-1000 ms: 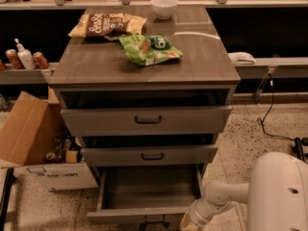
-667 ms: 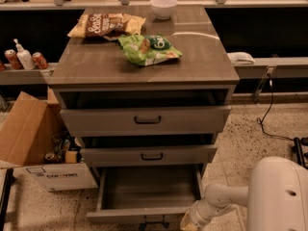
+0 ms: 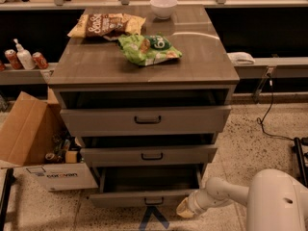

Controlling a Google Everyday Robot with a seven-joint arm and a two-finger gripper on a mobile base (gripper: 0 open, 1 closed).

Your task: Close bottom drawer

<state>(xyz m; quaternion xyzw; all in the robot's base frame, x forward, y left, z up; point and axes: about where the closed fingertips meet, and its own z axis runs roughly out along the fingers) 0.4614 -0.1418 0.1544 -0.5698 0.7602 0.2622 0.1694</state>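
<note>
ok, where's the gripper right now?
Camera view, bottom right: the gripper is low, beside the right end of the open bottom drawer.

- The cabinet top is a grey-brown wood-grain surface.
- A white bowl stands at its back edge, a little right of the middle.
- A yellow-brown chip bag lies flat near the back left corner.
- A green snack bag lies near the middle, just in front of the chip bag.
- On the speckled floor, a cardboard box sits against the cabinet's left side, and a black cable trails to the right.
- The gripper hangs low at the front right corner, just beside the pulled-out bottom drawer.
</note>
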